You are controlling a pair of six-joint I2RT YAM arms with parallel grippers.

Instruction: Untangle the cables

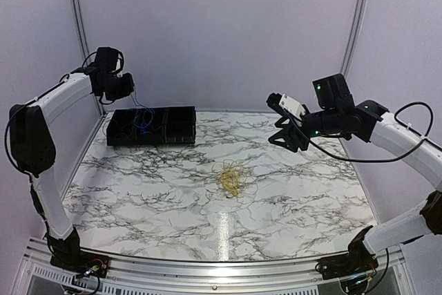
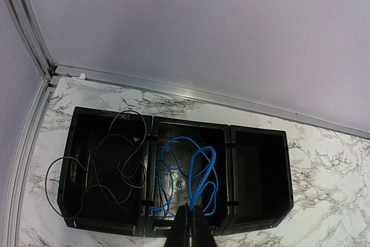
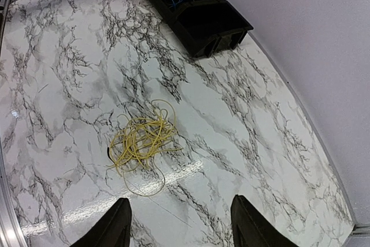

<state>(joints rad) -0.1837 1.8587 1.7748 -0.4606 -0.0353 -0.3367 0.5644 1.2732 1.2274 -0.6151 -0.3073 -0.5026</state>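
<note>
My left gripper (image 2: 191, 215) is shut on a blue cable (image 2: 199, 172), whose loops hang down into the middle compartment of a black tray (image 2: 222, 134). A thin black cable (image 2: 110, 166) lies in the tray's left compartment and spills over its edge. In the top view the left gripper (image 1: 126, 88) is high above the tray (image 1: 176, 129). A yellow cable tangle (image 1: 231, 179) lies on the marble table near its middle. It also shows in the right wrist view (image 3: 141, 140), with a paler loop at its near side. My right gripper (image 3: 180, 201) is open and empty, above and to the right of the tangle.
The tray's right compartment (image 2: 258, 172) holds nothing. The tray stands at the back left, close to the rear wall and its metal rail (image 2: 173, 88). The table is white marble with dark veins (image 1: 304, 198). The right gripper (image 1: 286, 132) hovers at the back right.
</note>
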